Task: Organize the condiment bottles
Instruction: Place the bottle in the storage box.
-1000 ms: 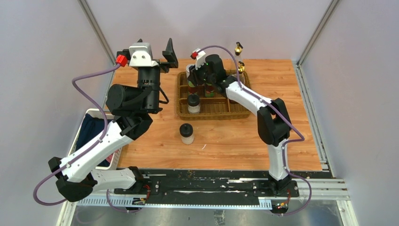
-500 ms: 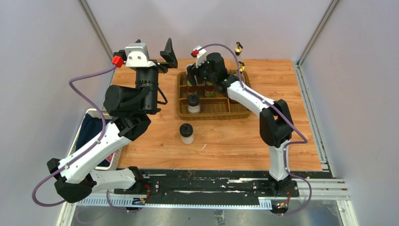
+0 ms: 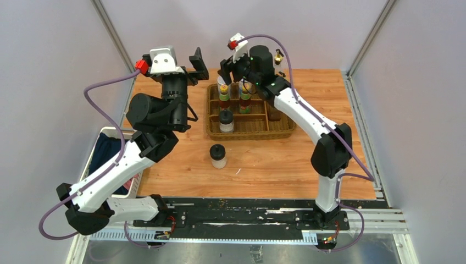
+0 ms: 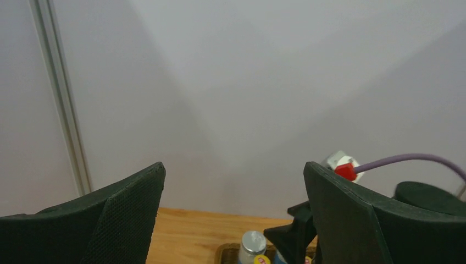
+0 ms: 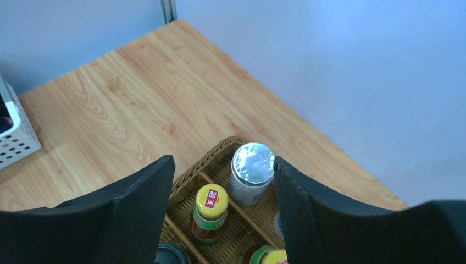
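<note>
Top view: the right gripper [image 3: 232,70] hovers above the sauce bottles [image 3: 223,94] in the wicker tray [image 3: 280,132]; a black-lidded jar [image 3: 218,155] stands on the table [image 3: 275,159].
Left wrist: the left gripper [image 4: 233,214] gapes wide, empty.
Right wrist: jaws parted, empty, above the silver-lidded shaker [image 5: 253,170].

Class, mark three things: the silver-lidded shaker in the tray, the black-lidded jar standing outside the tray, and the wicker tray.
silver-lidded shaker [image 5: 253,160]: right wrist view, on its shiny lid.
black-lidded jar [image 3: 218,150]: top external view, on its black lid.
wicker tray [image 3: 258,135]: top external view, on its near rim.
</note>
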Tool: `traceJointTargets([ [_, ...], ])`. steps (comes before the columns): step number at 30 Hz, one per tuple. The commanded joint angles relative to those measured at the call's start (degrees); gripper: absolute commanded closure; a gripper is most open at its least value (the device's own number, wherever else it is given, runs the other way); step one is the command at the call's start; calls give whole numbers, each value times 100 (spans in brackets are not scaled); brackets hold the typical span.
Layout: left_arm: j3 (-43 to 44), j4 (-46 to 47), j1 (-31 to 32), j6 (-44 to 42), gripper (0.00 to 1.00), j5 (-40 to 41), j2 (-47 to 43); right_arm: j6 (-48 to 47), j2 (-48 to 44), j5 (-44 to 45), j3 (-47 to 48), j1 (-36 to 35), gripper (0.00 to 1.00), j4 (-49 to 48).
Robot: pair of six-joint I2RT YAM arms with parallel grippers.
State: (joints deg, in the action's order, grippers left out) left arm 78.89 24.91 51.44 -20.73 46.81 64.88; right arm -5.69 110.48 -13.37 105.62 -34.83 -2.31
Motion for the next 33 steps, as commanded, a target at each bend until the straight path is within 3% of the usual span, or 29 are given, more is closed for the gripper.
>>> traceJointTargets([
  [1, 127, -431, -98, 350, 0, 505, 181, -235, -715, 255, 155, 138, 29, 208],
  [8, 42, -1661, -652, 1644, 0, 52, 382, -609, -1771, 872, -196, 493, 28, 584],
  [14, -749, -2117, -862, 2394, 0, -222, 253, -644, -2651, 1260, -493, 972, 26, 917],
  [26, -1915, -3987, -843, 4051, 0, -972, -278, -502, -3078, 2183, -43, 1259, 19, 2230],
  [33, -2054, -4882, -413, 4232, 0, -1086, -709, -354, -3278, 2446, -400, 1259, 19, 2322],
])
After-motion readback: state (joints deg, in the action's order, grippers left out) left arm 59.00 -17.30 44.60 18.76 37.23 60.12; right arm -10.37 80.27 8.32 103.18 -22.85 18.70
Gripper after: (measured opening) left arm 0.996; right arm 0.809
